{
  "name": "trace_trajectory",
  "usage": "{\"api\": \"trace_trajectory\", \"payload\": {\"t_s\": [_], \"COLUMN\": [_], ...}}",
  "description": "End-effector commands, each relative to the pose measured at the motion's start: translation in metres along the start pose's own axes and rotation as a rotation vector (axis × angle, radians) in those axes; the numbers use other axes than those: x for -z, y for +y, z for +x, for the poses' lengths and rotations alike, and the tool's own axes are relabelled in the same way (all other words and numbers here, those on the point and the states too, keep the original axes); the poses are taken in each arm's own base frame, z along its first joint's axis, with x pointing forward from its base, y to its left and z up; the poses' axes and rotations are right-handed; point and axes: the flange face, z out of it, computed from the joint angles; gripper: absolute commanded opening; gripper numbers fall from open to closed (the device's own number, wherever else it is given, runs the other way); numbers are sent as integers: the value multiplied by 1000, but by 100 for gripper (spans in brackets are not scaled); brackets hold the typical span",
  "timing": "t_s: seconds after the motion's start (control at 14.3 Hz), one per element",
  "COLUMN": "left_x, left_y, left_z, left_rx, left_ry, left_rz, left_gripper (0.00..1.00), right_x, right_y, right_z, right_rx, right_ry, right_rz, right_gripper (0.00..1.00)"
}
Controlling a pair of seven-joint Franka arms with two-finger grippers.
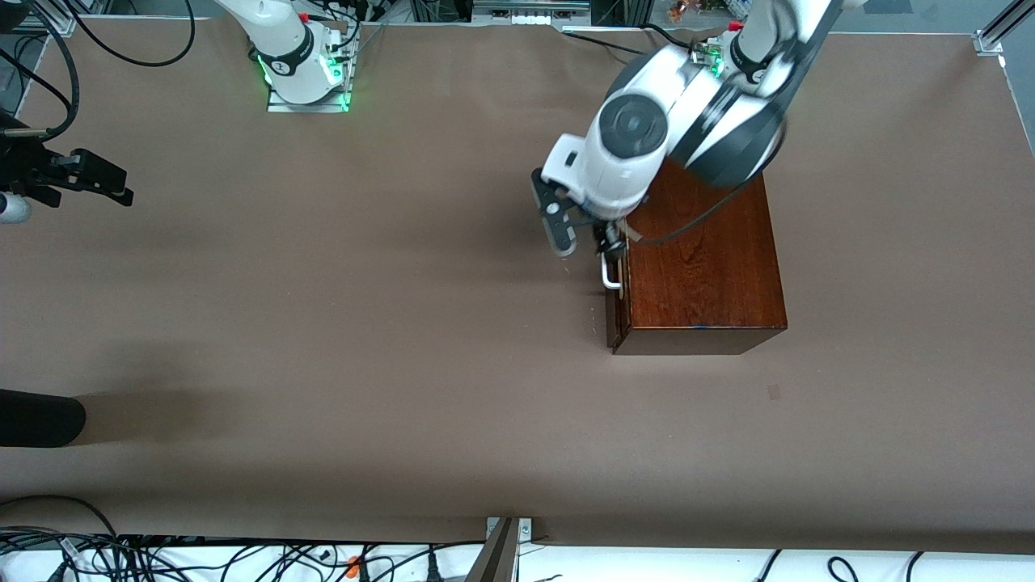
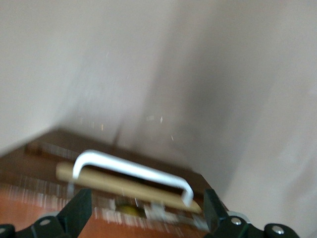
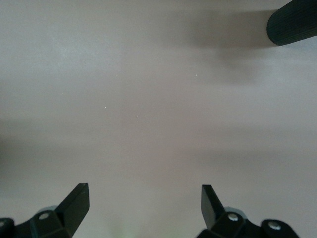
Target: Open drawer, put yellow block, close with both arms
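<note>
The left gripper (image 1: 584, 234) hangs wide open, holding nothing, at the handle (image 1: 610, 273) of the nearly shut drawer (image 1: 616, 311), while the right gripper (image 3: 143, 203) waits, wide and empty, over bare table (image 1: 323, 323).

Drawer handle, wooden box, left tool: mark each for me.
drawer handle (image 2: 132, 171), left wrist view, middle of the white bar.
wooden box (image 1: 703, 267), front view, glossy top panel.
left tool (image 1: 584, 236), front view, midway between its fingertips, at the handle.
</note>
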Motion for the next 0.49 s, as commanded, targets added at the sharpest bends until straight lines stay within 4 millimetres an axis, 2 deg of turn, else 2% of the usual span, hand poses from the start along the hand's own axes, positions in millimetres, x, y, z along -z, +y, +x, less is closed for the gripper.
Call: {"api": "trace_trajectory", "payload": {"t_s": [0.0,0.07,0.21,0.28,0.35,0.42], "left_x": [37,61,84,99,123,133], "left_y": [-21,-40,-80,-85,-77,-72], "left_z": [-48,-72,-116,-135,-156,-166], "left_rx": [247,312,398,427,445,465], "left_ry": [-62,-40,-16,-12,-7,-6], "left_rz": [-14,25,43,44,56,68], "left_gripper": [100,100,100,100,100,100], "right_x": [5,5,4,5,5,5], "right_y": [1,1,1,1,1,1], "right_z": [-7,-7,-8,-7,-7,-7], "right_rx": [16,16,16,16,16,16], "right_ry": [14,14,12,14,14,15], "right_rz": [17,17,17,17,17,17], "right_gripper": [100,100,100,100,100,100]}}
